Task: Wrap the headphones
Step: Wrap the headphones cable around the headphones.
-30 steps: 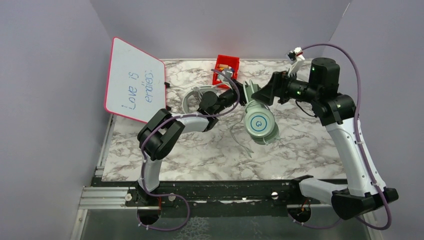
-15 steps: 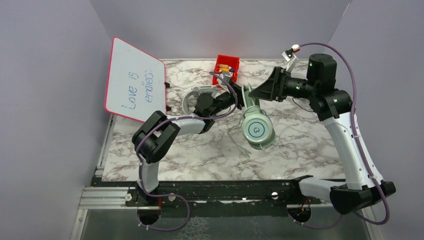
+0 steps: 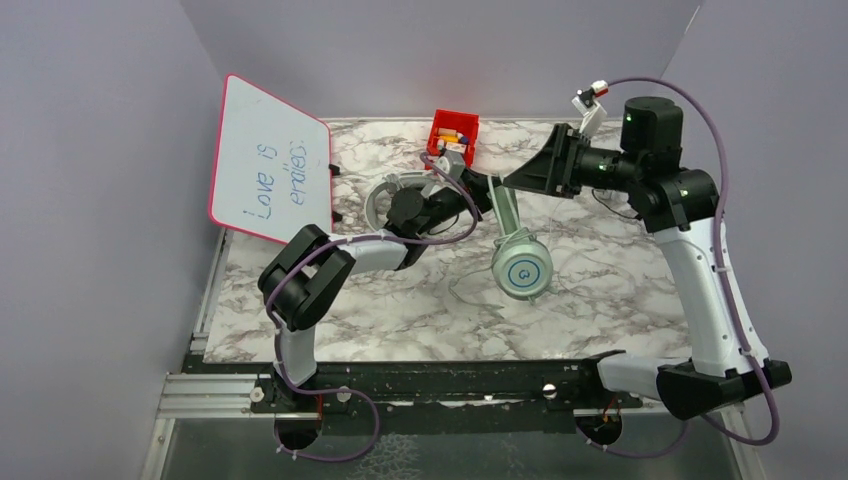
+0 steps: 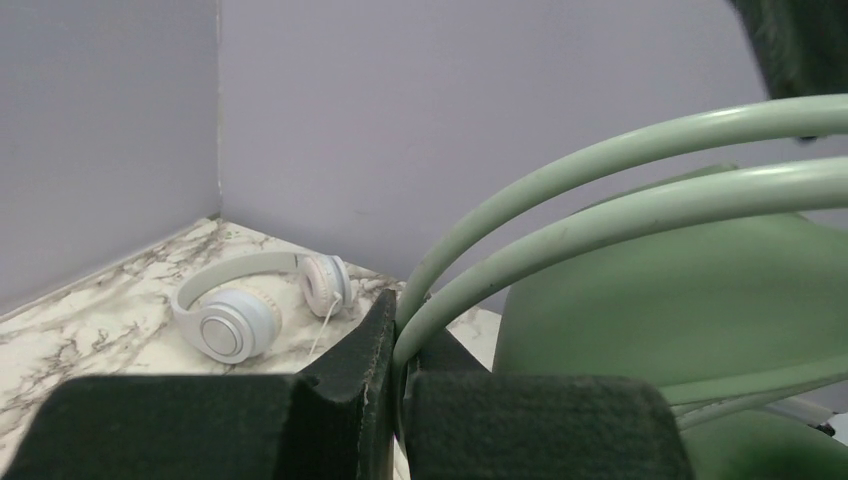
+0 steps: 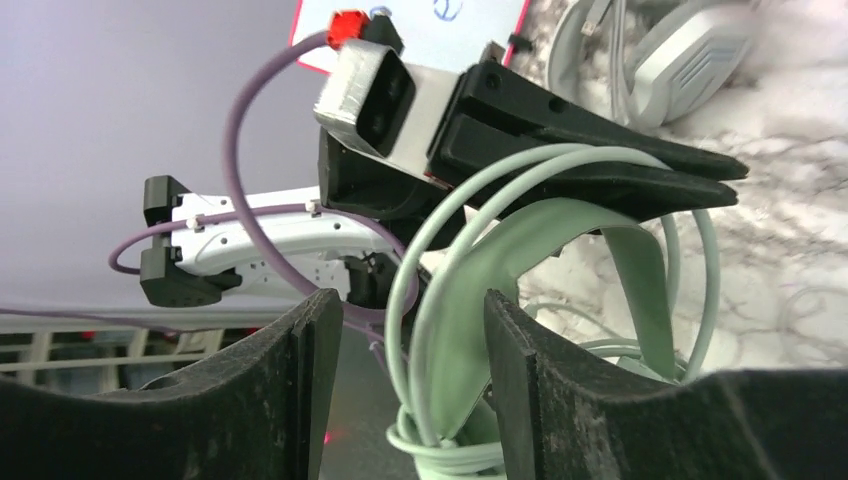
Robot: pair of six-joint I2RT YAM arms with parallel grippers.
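Note:
The mint-green headphones (image 3: 522, 268) hang above the table's middle, ear cups low, headband (image 5: 540, 250) up. My left gripper (image 3: 484, 191) is shut on the two thin hoops of their headband, pinched between its pads at the left gripper (image 4: 398, 335). My right gripper (image 3: 506, 183) meets it from the right and stands open. In the right wrist view the right gripper (image 5: 400, 380) has the headband's strap and hoops between its fingers (image 5: 310, 380), with a gap on the left side. More cable is coiled below (image 5: 450, 455).
A grey-white headset (image 3: 392, 190) lies behind the left arm, also seen as the grey-white headset (image 5: 690, 50). A white headset (image 4: 250, 305) lies near a back corner. A red bin (image 3: 453, 133) stands at the rear. A whiteboard (image 3: 268, 160) leans at left. Loose cable (image 3: 470, 290) trails on the marble.
The right gripper's jaws have narrowed around the headband's strap and hoops. The mint-green ear cups have moved toward the front and turned. Both grippers shifted slightly toward the back.

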